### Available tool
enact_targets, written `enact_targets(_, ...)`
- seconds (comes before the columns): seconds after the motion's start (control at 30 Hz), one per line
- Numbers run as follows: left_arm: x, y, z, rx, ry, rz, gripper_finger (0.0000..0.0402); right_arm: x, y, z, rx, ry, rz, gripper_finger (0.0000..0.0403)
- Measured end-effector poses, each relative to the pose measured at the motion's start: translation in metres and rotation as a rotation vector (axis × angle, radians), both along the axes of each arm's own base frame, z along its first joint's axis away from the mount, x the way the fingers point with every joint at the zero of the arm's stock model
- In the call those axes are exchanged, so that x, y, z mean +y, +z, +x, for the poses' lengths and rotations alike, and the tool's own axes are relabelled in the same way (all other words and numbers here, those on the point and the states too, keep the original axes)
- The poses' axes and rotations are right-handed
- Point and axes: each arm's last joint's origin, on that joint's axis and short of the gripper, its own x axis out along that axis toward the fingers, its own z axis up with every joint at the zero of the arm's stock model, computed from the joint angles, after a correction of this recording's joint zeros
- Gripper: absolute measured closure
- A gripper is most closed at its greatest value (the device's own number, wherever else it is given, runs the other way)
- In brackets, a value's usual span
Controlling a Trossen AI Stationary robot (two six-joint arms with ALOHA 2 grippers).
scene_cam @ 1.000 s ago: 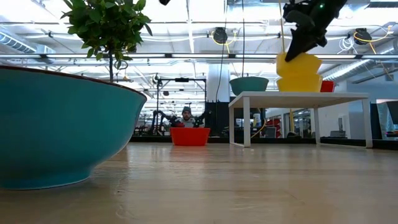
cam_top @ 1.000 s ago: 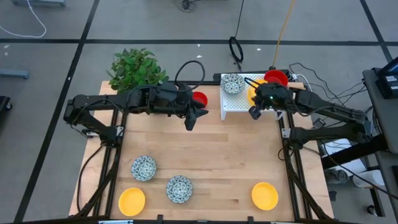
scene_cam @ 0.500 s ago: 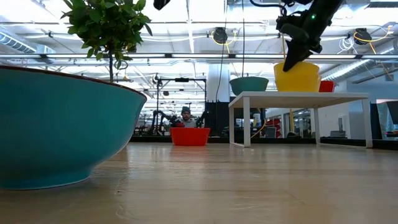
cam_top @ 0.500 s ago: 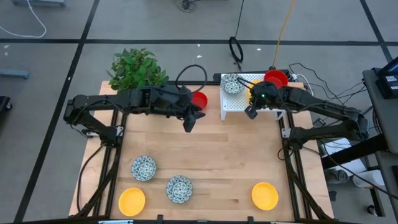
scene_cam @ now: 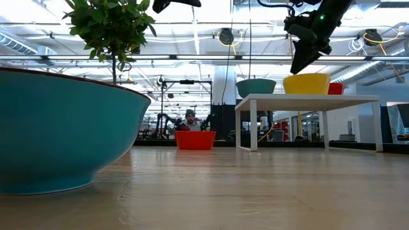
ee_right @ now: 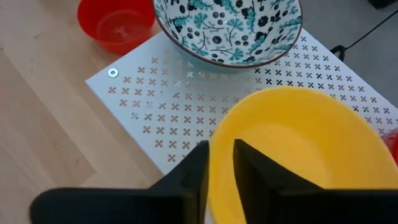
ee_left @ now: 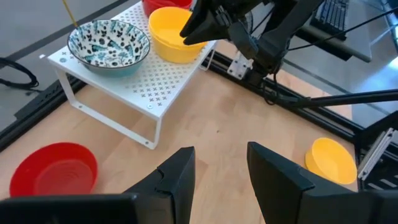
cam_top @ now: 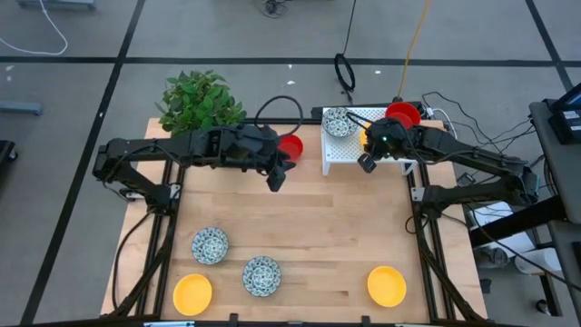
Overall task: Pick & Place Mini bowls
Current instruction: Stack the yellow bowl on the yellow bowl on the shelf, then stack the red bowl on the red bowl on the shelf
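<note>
**Yellow Bowl Set Down in Another on White Rack; Right Jaws Parting at Its Rim**

Since a second ago, the yellow bowl has come down from its lifted position into another yellow bowl on the white rack, and the right jaws have begun to part.

High view: the right gripper (cam_top: pixel 367 162) sits over the front edge of the white rack (cam_top: pixel 340 151) at the far right of the counter (cam_top: pixel 327 227). A patterned bowl (cam_top: pixel 339 121) stands on the rack, with a red bowl (cam_top: pixel 402 114) behind the arm. The left gripper (cam_top: pixel 275 176) hangs over mid-counter, just beside another red bowl (cam_top: pixel 290 145). Along the near edge lie two patterned bowls (cam_top: pixel 210 244) (cam_top: pixel 261 275) and two yellow bowls (cam_top: pixel 192 292) (cam_top: pixel 387 285). A leafy plant (cam_top: pixel 198 100) stands at the far left corner.

Low view: the yellow bowl (scene_cam: pixel 307 84) rests in the other one on the rack top, the right gripper's tip just above its left rim. A teal bowl wall fills the near left. A person sits in the room far behind.

Left wrist view: the left jaws stand moderately apart, holding nothing, above bare counter; the rack with its patterned and yellow bowls lies ahead.

Right wrist view: the right jaws straddle the yellow bowl's rim, one finger (ee_right: pixel 189 171) outside and one inside, narrowly apart. Whether they touch the rim cannot be told.
</note>
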Motion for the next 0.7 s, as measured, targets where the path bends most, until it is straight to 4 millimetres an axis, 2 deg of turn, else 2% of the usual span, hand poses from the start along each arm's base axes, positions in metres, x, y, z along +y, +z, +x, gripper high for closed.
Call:
enact_targets(0.2,0.002,-0.006,0.002,0.047,0.039,0.058,0.0254,0.0,0.003,-0.003,-0.009,-0.015,-0.025,0.0292)
enact_targets(0.33,0.004,-0.024,0.01,0.181,0.058,0.151,0.0254,0.003,0.009,-0.006,-0.059,-0.01,-0.041,0.0271)
enact_targets(0.53,0.01,-0.075,0.04,0.418,-0.008,0.258,0.0254,0.009,0.022,-0.014,-0.159,0.013,-0.073,0.0259)
enact_targets(0.7,0.026,-0.126,0.066,0.583,0.018,0.312,0.0254,0.015,0.03,-0.021,-0.238,0.061,-0.053,0.0262)
